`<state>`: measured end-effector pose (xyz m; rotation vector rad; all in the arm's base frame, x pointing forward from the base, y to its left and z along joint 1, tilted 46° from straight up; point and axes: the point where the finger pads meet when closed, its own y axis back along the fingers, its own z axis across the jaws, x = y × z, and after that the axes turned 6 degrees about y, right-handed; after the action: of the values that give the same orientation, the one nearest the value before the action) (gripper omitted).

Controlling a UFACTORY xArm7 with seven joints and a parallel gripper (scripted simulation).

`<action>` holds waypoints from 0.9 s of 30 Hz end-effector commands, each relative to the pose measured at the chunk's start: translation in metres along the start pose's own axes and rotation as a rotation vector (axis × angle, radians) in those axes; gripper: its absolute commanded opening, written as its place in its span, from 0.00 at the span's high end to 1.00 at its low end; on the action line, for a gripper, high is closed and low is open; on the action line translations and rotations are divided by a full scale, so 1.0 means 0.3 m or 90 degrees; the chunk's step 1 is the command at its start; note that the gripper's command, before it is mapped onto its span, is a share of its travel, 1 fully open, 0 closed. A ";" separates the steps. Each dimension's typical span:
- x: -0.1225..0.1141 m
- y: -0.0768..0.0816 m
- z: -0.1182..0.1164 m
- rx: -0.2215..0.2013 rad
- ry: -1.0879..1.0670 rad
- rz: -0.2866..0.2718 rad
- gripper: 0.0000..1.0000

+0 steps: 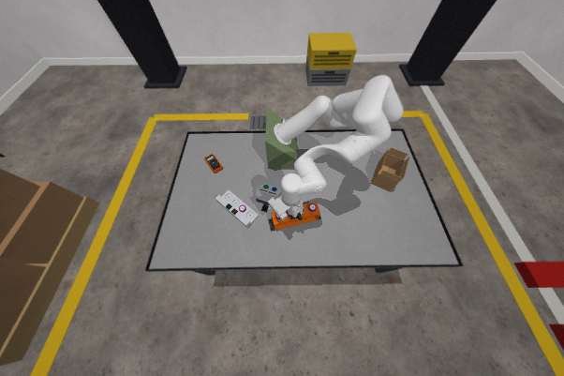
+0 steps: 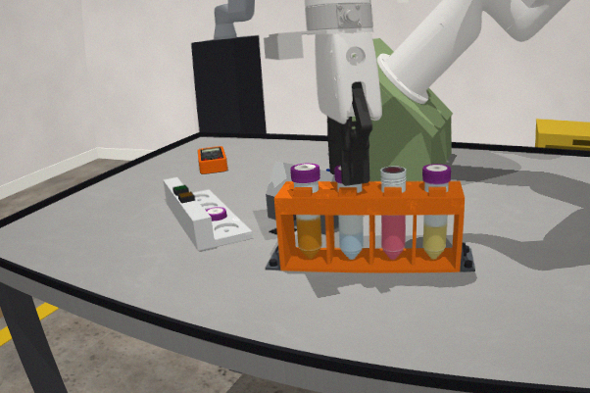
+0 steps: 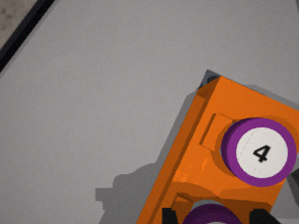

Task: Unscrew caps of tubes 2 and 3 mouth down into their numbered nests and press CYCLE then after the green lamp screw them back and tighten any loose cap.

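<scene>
The orange rack holds four tubes. In the exterior view, the leftmost tube carries the purple cap marked 4. My gripper stands straight down over the tube beside it. Its fingers are on either side of that tube's purple cap, slightly apart from it, so it is open. The pink tube has no cap. The yellow tube's cap is on. The white cap tray holds one purple cap mouth down in a nest. Both of its lamps look dark.
The grey key housing with the blue and green keys sits just behind the rack. A green block stands behind my arm. An orange meter lies far left. An open cardboard box is at the table's right.
</scene>
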<state>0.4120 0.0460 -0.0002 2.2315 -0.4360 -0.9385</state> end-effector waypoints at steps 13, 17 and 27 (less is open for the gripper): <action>0.006 0.007 -0.002 -0.011 -0.507 0.005 0.54; 0.006 0.007 -0.002 -0.010 -0.627 0.007 0.54; 0.006 0.007 -0.002 -0.010 -0.772 0.008 0.54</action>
<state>0.4119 0.0462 -0.0003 1.4490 -0.9133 -2.1657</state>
